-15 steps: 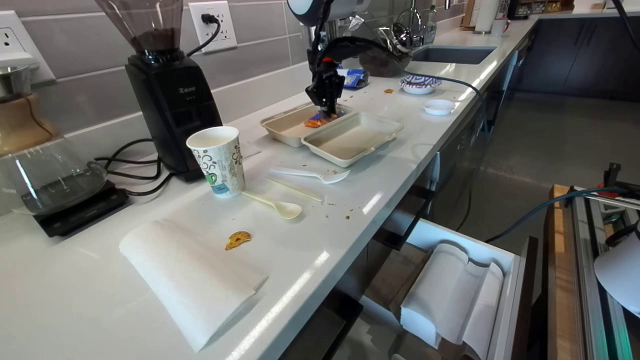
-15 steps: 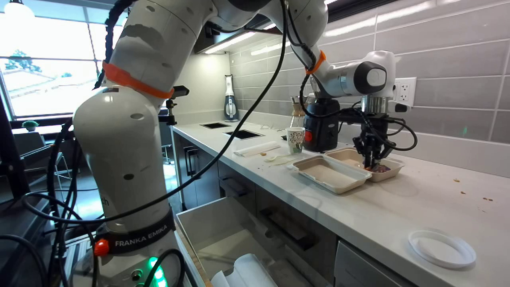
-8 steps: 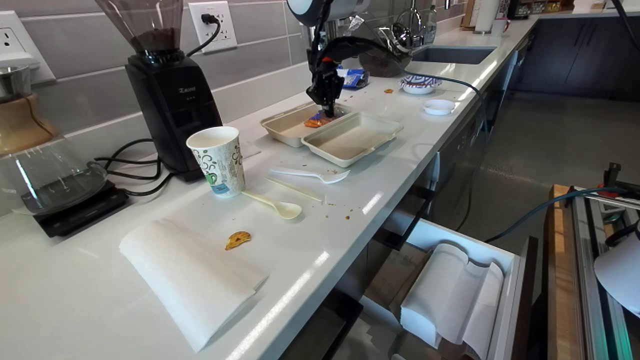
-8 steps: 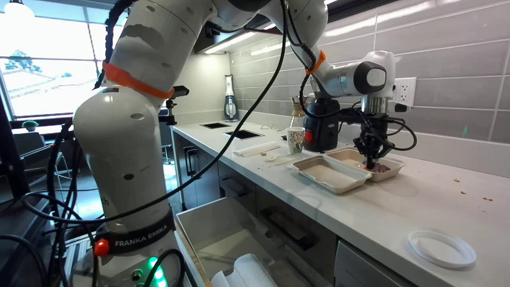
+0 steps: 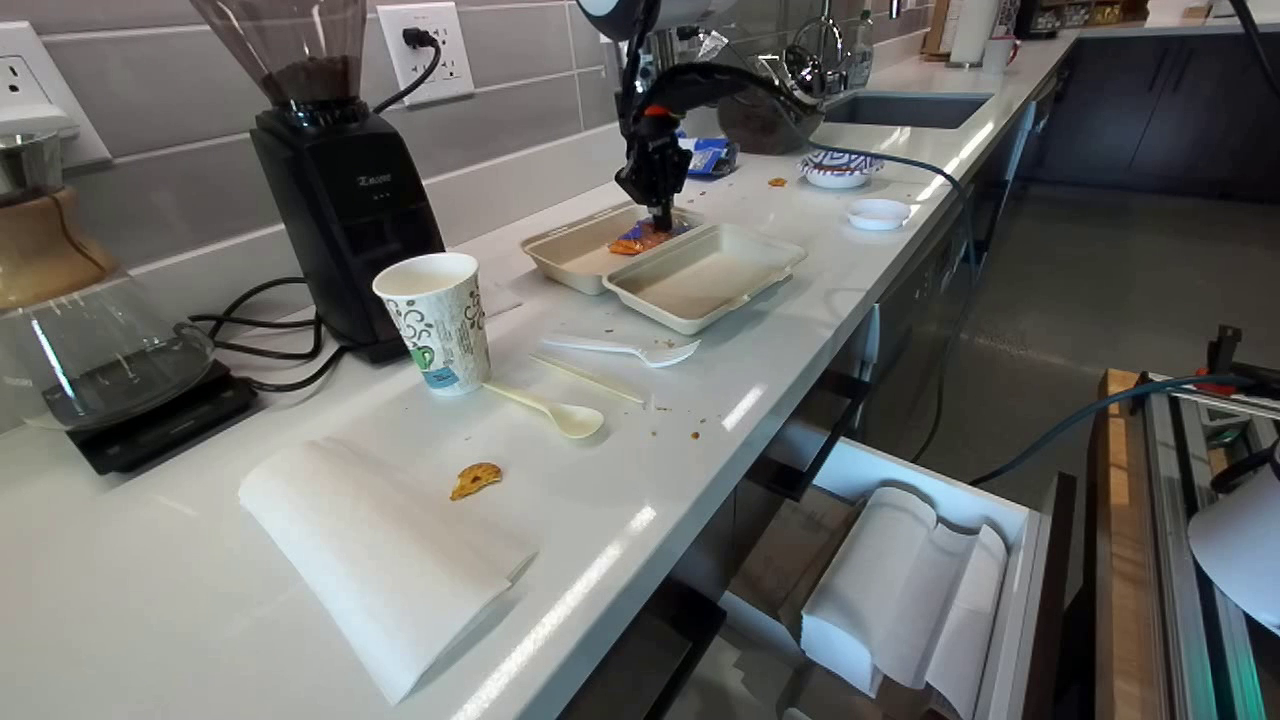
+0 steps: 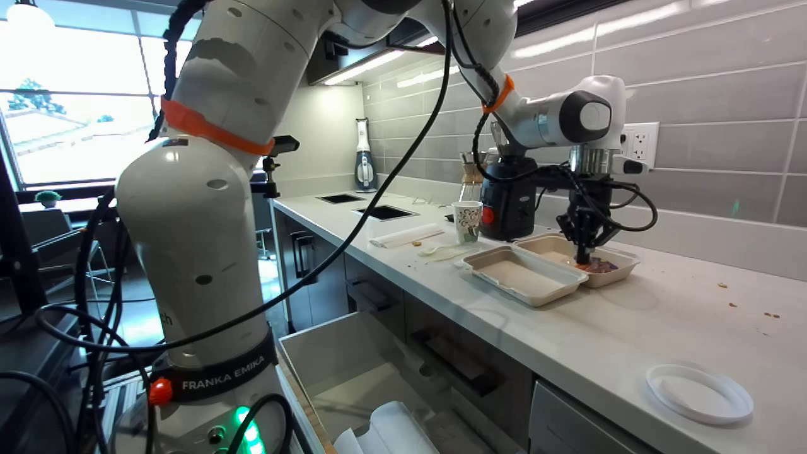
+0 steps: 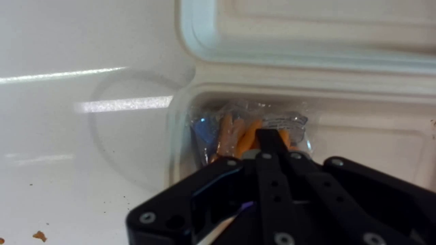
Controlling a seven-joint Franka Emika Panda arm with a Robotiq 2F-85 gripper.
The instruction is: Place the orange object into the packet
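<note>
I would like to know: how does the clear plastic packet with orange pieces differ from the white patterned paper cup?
The clear plastic packet is largely see-through; the white paper cup is opaque. The packet lies crumpled inside the tan takeout box; the cup stands upright on the pale counter. Both carry printing.

The white counter (image 5: 180,575) bears a coffee grinder (image 5: 345,215), a paper cup (image 5: 440,320) and an open takeout box (image 5: 705,272). Crumbs (image 5: 695,435) dot it.

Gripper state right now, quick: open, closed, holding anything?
Gripper: looks closed, down at the clear plastic packet; whether anything is pinched between its fingertips can't be told.
</note>
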